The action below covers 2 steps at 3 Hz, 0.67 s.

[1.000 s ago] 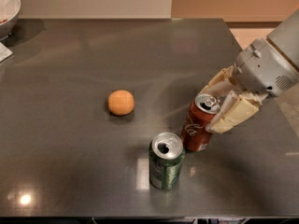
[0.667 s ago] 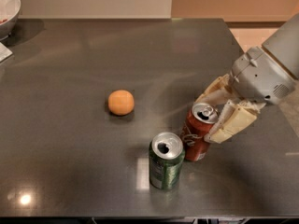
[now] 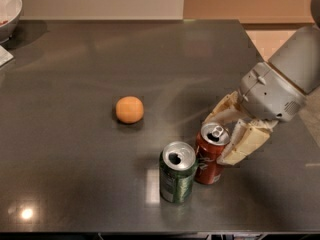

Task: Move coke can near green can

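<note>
The coke can (image 3: 207,159), dark red with a silver top, stands upright on the table just right of the green can (image 3: 176,174), almost touching it. My gripper (image 3: 215,140) reaches in from the right, with its pale fingers (image 3: 246,143) on either side of the coke can's upper part, opening around it. The green can stands upright near the table's front edge, its top open.
An orange (image 3: 129,109) lies on the dark table (image 3: 75,59), left of and behind the cans. A white bowl (image 3: 7,9) sits at the far left corner. The table's right edge runs just behind my arm (image 3: 290,79).
My gripper has moved down and a little left with the coke can, which now rests on the table right beside the green can. The green can and orange have not moved.
</note>
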Each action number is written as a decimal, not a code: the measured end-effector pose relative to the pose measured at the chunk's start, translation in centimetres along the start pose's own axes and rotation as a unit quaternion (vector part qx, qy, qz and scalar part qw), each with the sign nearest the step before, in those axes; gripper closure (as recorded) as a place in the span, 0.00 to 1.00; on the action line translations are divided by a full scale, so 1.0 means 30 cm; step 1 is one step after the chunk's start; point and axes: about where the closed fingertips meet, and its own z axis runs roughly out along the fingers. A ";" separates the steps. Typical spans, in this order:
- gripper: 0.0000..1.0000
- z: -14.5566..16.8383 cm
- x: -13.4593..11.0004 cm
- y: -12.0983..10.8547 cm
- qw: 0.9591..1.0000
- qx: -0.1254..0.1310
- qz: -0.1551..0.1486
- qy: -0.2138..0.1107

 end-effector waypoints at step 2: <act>0.00 0.002 -0.012 -0.019 1.000 0.012 -0.002 0.000</act>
